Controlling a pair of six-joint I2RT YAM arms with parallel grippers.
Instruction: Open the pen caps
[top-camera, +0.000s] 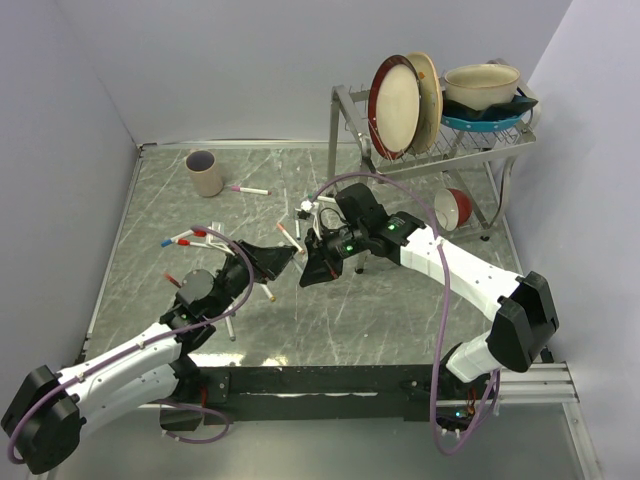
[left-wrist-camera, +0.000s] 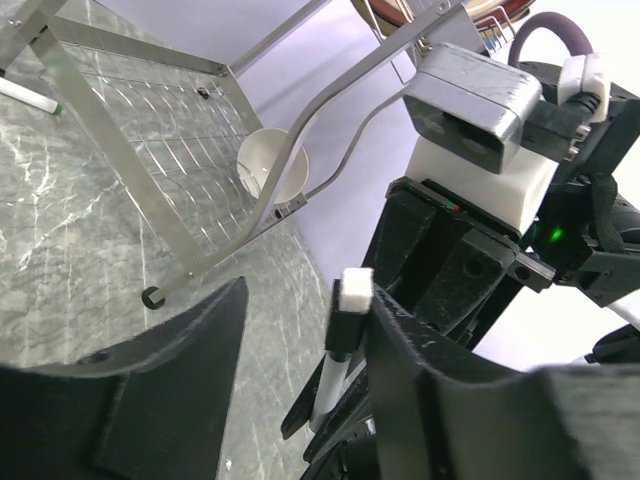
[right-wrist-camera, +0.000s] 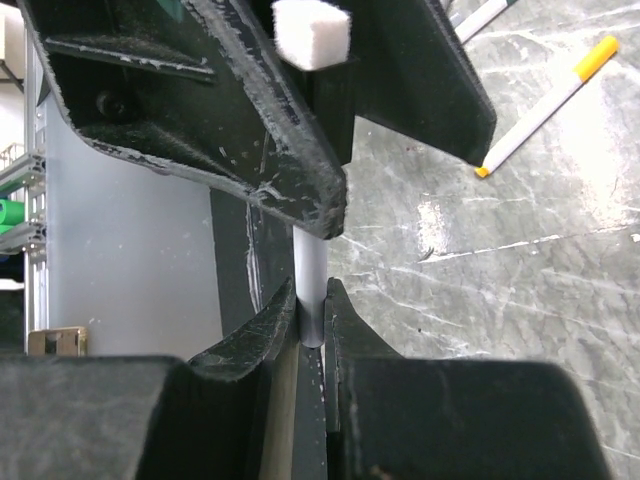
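Mid-worktop (top-camera: 380, 320), the right tool (right-wrist-camera: 312, 300) was pinched tight on the pale barrel of a pen (right-wrist-camera: 310, 270). The left tool (left-wrist-camera: 305, 315) faced it with jaws apart, and the pen's dark cap (left-wrist-camera: 342, 330), white at its end, sat between them against one finger only. A yellow-capped pen (right-wrist-camera: 545, 105) lay just in front and red- and blue-capped pens (top-camera: 190, 237) lay to the left, while a cup (top-camera: 204, 172) and a dish rack (top-camera: 334, 130) with plates (top-camera: 395, 100) and bowls (top-camera: 482, 85) stood farther back.

A lab test cell: plain partition walls (top-camera: 300, 60) enclose a marble tabletop (top-camera: 380, 330).
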